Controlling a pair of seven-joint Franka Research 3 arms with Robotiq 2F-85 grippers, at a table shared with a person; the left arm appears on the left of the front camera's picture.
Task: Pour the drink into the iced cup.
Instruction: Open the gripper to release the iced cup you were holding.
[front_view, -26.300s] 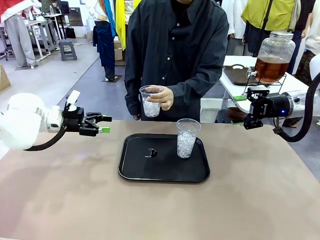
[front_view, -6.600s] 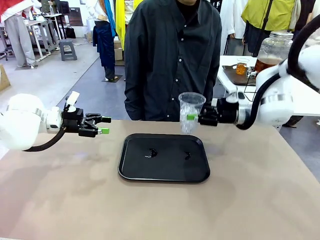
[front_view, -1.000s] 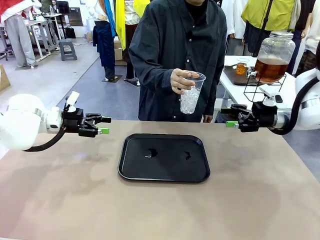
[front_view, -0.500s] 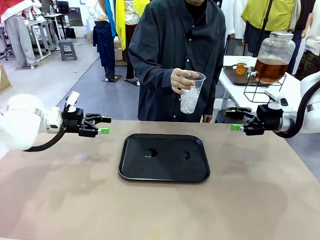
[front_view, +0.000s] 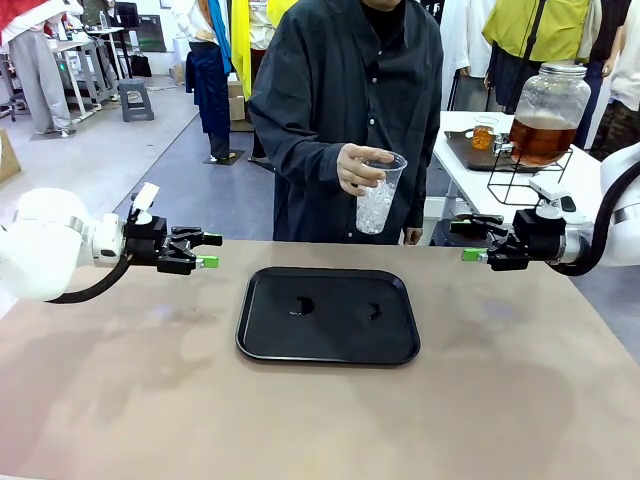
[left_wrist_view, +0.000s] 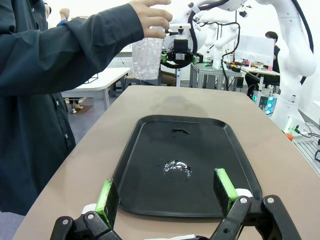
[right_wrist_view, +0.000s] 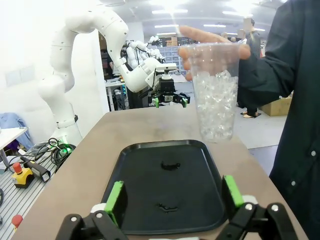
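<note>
Person's hand (front_view: 362, 167) held the iced cup (front_view: 378, 195) in the air above the far edge of the tray (front_view: 328, 316) — cup upright, full of ice, no liquid in it yet. Tray lay black and bare on the counter (front_view: 300, 420) but for two small wet spots.

Left claw (front_view: 205, 250) hovered left of the tray, jaws spread, holding nothing. Right claw (front_view: 470, 240) hovered right of the tray, near the counter's far edge, jaws likewise spread and empty.

The drink (front_view: 541, 138) — amber, clear — sat in a big glass jar (front_view: 547, 112) on a wire stand, on a side table beyond the right claw, well away from the tray.

Judged step: the cup is with the person and the pouring has not begun. Next move likely calls for getting cup and jar together, probably the person setting the cup down first; the pouring is a claw's job.
</note>
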